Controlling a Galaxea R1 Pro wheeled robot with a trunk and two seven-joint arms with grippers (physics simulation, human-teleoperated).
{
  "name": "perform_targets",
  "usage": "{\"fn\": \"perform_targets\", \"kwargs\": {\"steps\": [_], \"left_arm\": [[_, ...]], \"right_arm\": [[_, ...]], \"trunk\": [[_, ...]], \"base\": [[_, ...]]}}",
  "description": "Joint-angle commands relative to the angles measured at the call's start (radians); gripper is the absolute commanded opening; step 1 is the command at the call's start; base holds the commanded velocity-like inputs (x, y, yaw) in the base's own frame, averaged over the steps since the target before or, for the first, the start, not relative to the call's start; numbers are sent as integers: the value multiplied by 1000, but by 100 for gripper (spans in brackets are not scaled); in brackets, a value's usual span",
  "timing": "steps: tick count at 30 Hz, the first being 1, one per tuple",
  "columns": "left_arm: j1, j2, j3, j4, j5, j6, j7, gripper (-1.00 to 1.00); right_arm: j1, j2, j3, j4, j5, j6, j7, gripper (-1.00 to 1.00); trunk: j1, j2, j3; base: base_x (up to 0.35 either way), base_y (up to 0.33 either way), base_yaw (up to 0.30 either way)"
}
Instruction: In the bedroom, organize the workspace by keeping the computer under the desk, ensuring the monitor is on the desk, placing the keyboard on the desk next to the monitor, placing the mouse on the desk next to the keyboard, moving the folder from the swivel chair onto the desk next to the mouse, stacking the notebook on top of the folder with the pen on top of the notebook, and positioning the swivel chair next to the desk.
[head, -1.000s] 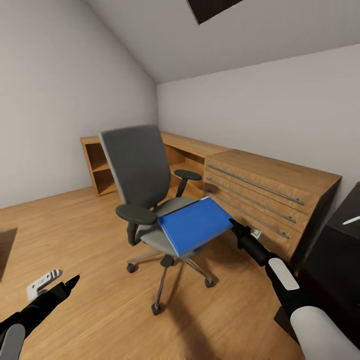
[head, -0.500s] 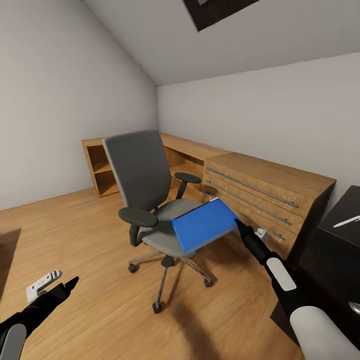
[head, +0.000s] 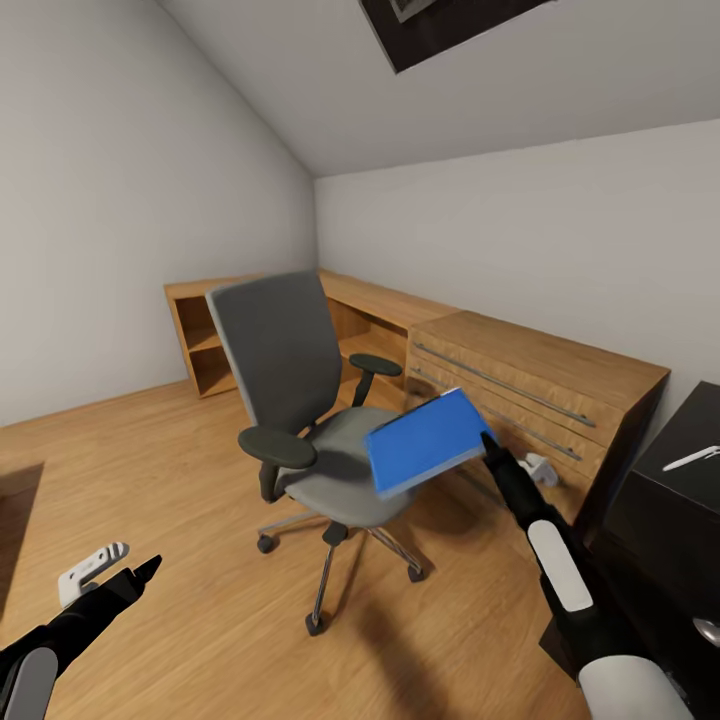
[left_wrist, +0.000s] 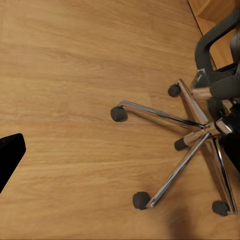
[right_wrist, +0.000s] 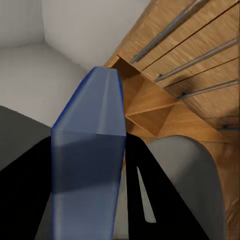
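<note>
In the head view the right gripper (head: 489, 442) holds the blue folder (head: 424, 442) by its near edge, lifted clear of the seat of the swivel chair (head: 300, 400) and tilted, its far corner raised toward the light wooden drawer unit (head: 535, 390). The right wrist view shows the folder (right_wrist: 90, 160) edge-on, running out between dark fingers (right_wrist: 145, 195) closed on it, though the contact itself is lost in shadow. The chair stands on the wooden floor (head: 150, 470) with its back toward the corner shelves (head: 205, 345), part of its seat hidden behind the folder. At the right edge a dark desk top (head: 690, 460) is cut off by the frame, and a slim white object on it, probably the pen (head: 692, 458), is only partly seen. The left gripper (head: 140, 572) hangs low over the floor, well apart from the chair; its tip looks like a single dark point, though its jaws stand open. The small white piece beside it is part of the gripper itself. The left wrist view looks down on the chair's chrome star base (left_wrist: 190, 145) and casters, with a dark finger (left_wrist: 9, 157) at each side edge of the frame.
</note>
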Motion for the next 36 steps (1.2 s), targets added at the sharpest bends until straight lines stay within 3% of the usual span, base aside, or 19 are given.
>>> {"fn": "perform_targets", "kwargs": {"steps": [1, 2, 5, 8, 11, 22, 27, 28, 29, 32, 34, 36], "left_arm": [[-1, 0, -1, 0, 3, 6, -1, 100], [-1, 0, -4, 1, 3, 6, -1, 100], [-1, 0, -7, 1, 3, 6, 1, 100], [-1, 0, -7, 1, 3, 6, 14, 100], [-1, 0, -9, 1, 3, 6, 25, 100], [-1, -1, -9, 1, 4, 6, 28, 100], [-1, -11, -41, 20, 6, 7, 46, 100], [-1, -12, -48, 246, -72, 3, 81, 100], [-1, -12, -48, 338, -137, -21, 82, 100], [-1, -15, -48, 416, -187, -96, 82, 100], [0, -28, -48, 469, -215, -191, 82, 100], [0, -50, -48, 548, -272, -353, 81, 100]], "right_arm": [[25, 13, -2, -53, 3, -15, -26, -100], [71, 27, -3, -137, 17, -52, -82, -100], [116, 39, -2, -226, 17, -81, -147, -100], [128, 50, -1, -253, 14, -76, -159, -100], [152, 81, -2, -282, 13, -74, -163, -100], [162, 93, 0, -302, 12, -77, -162, -100], [169, 113, -1, -322, 13, -79, -154, -100], [170, 117, 0, -331, 14, -79, -153, -100], [170, 118, 0, -332, 14, -79, -154, -100], [170, 119, -1, -338, 13, -79, -154, -100], [170, 119, -1, -345, 13, -78, -154, -100], [170, 119, -1, -351, 13, -78, -155, -100]], "trunk": [[-4, 7, 2], [-8, 14, 5], [-19, 35, 15], [-31, 56, 24], [-42, 77, 34], [-85, 154, 68], [-104, 189, 84], [-108, 196, 87], [-111, 203, 90], [-123, 224, 99], [-131, 238, 106], [-138, 252, 112]], "base": [[0, 0, 0], [0, 0, 0], [0, 0, 0], [0, 0, 0], [0, 0, 0], [0, 0, 0], [0, 0, 0], [0, 0, 0], [0, 0, 0], [0, 0, 0], [0, 0, 0], [0, 0, 0]]}}
